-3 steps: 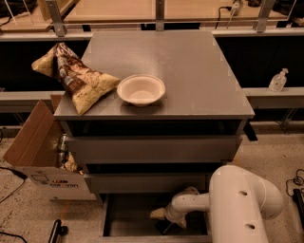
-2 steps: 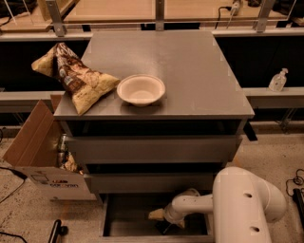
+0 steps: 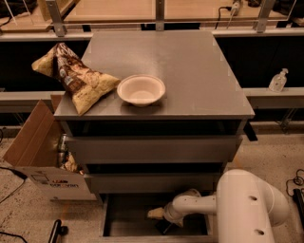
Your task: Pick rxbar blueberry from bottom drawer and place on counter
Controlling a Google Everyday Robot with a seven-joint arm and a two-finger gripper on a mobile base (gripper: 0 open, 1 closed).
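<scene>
Below, end effector [image 3: 158,214] inside bottom drawer [image 3: 127,221].

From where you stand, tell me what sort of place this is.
Probably a lab or workshop: grey cabinet, railed wooden bench behind, open cardboard box beside it. The end effector is inside the bottom drawer.

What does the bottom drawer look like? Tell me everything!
The bottom drawer is a shallow grey metal box with a dark floor and low side walls. It is pulled open near the ground, under two other drawers. The robot's white arm reaches in from the right, and its pincer is down inside it.
</scene>
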